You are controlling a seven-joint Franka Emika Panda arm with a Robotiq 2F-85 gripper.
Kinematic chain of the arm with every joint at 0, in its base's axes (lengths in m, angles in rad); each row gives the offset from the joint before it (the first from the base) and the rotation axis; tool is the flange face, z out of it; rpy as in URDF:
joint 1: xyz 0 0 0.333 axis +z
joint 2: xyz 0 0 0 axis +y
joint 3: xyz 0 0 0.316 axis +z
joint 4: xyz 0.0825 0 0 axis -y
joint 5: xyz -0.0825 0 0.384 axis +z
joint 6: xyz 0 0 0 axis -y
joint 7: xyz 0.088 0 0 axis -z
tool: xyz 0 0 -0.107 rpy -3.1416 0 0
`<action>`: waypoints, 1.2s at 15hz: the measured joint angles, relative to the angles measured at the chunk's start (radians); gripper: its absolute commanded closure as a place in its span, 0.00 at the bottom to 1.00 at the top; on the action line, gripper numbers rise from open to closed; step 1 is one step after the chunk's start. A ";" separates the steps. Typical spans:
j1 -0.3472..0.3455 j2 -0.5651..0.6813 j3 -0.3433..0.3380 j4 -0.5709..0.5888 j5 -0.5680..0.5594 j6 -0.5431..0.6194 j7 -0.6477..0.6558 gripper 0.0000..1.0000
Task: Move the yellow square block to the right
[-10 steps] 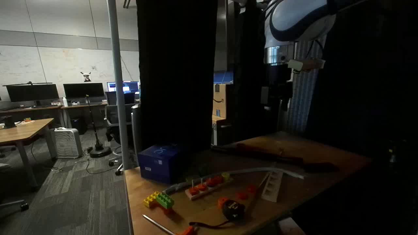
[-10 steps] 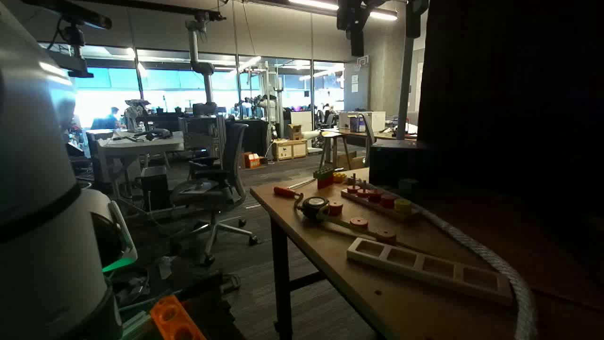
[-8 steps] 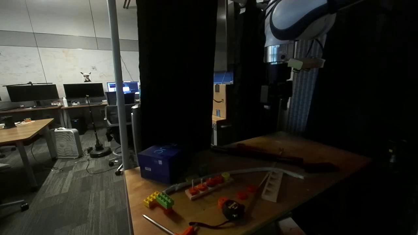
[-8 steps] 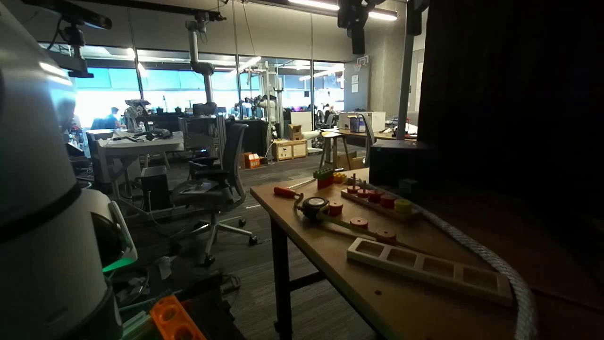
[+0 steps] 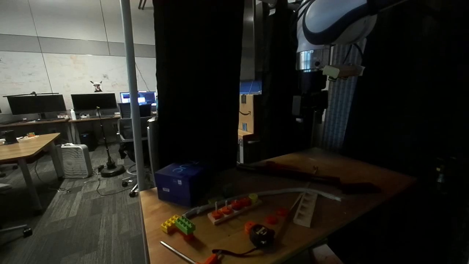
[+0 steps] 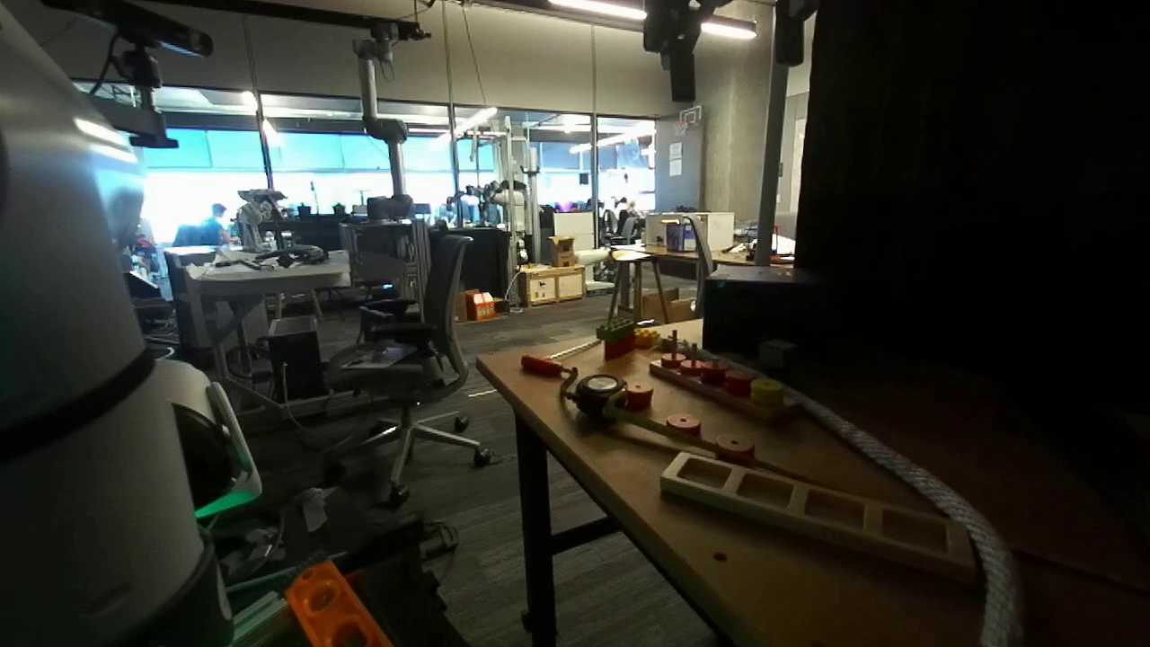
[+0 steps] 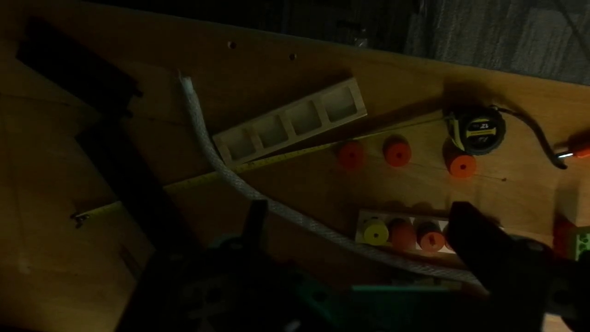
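A yellow studded block [image 5: 169,224] sits at the table's near left, against a green studded block [image 5: 185,225] with a red block under it. The yellow block also shows in an exterior view [image 6: 646,338] behind the green and red ones. In the wrist view it is out of view; part of the green block [image 7: 583,242] shows at the right edge. A round yellow piece [image 7: 375,232] sits at the end of a peg board [image 7: 364,216]. My gripper [image 7: 359,205] is open and empty, high above the table. It hangs dark in an exterior view [image 5: 309,116], far from the yellow block.
A blue box [image 5: 177,187] stands behind the blocks. A rope [image 7: 304,221], a wooden tray [image 7: 290,122], a tape measure [image 7: 479,131] with its tape out, loose red discs [image 7: 397,153], a screwdriver [image 5: 177,252] and a long dark object [image 7: 133,180] lie on the table.
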State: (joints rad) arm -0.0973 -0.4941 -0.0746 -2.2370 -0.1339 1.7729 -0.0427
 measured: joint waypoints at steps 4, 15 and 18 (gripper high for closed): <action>0.020 0.029 0.004 -0.004 0.006 0.031 0.000 0.00; 0.142 0.335 0.074 0.082 0.169 0.345 0.000 0.00; 0.159 0.457 0.104 0.168 0.185 0.364 0.003 0.00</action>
State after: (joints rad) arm 0.0613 -0.0371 0.0296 -2.0695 0.0509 2.1366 -0.0398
